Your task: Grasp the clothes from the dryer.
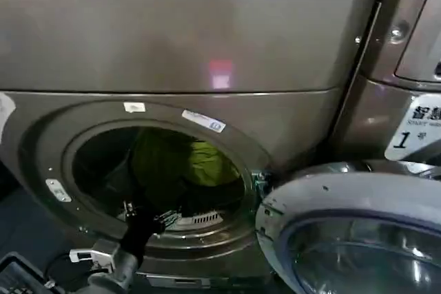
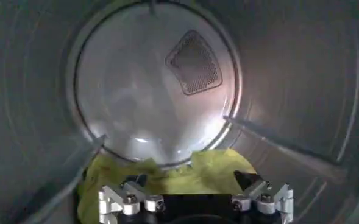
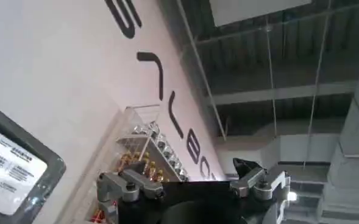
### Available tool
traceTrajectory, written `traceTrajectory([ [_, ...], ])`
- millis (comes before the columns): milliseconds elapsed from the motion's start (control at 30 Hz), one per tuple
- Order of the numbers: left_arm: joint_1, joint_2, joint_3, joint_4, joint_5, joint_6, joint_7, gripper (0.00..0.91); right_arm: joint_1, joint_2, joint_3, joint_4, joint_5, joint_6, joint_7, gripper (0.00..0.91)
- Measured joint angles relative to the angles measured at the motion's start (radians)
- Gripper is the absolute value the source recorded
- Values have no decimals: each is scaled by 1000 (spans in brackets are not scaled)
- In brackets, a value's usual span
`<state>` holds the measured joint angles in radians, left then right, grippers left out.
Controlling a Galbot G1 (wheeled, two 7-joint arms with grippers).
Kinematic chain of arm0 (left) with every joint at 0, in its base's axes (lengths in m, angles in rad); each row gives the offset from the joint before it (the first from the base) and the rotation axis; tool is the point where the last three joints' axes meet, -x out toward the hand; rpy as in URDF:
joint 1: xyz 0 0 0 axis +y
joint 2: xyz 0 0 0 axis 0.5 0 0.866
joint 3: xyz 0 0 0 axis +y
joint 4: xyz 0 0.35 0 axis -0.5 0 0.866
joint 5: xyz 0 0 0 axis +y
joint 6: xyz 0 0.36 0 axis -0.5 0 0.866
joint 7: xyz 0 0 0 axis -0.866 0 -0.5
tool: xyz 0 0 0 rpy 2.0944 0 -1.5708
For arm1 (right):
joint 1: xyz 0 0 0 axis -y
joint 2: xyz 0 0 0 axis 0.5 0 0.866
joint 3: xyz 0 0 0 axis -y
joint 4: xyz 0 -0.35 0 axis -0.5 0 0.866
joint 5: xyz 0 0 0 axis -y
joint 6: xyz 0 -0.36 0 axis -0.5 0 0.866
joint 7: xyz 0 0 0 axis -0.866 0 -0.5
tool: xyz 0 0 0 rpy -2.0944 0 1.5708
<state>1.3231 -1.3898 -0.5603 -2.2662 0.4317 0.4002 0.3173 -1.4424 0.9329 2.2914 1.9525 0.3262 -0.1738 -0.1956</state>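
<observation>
One arm is at work: the left gripper [image 2: 194, 182] is inside the dryer [image 1: 207, 39], reached in through the round porthole, and its fingers [image 2: 245, 180] are spread apart with nothing between them. The clothes [image 2: 167, 176], a yellow-green bundle, lie on the drum floor toward the far wall, just in front of the gripper; I cannot tell if the tips touch the fabric.

I think the main risk is that the fingers close too early and catch only a thin fold, so the soft cloth slips out on the way back. The raised drum fin [image 2: 283, 143] on the right side could also snag the fabric, and the arm could scrape the low porthole rim [image 1: 200, 228].

The right gripper [image 3: 194, 179] is parked away from the dryer, pointing up toward a ceiling and a lettered wall, with its fingers spread and empty. At the near right, the open door [image 1: 351, 232] stands just beside the porthole and narrows the way out. A perforated vent [image 2: 194, 63] sits on the far drum wall.
</observation>
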Motion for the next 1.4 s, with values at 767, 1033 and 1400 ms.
traceTrajectory([
  [767, -660, -103, 73, 615, 631, -217, 568, 907, -96, 26, 119, 29, -68, -26, 23, 907],
  [1033, -867, -185, 24, 886, 801, -294, 707, 907, -86, 31, 103, 25, -68, -18, 21, 907],
  [1400, -1061, -219, -58, 1191, 956, -399, 878, 907, -85, 32, 76, 26, -66, -17, 18, 907],
])
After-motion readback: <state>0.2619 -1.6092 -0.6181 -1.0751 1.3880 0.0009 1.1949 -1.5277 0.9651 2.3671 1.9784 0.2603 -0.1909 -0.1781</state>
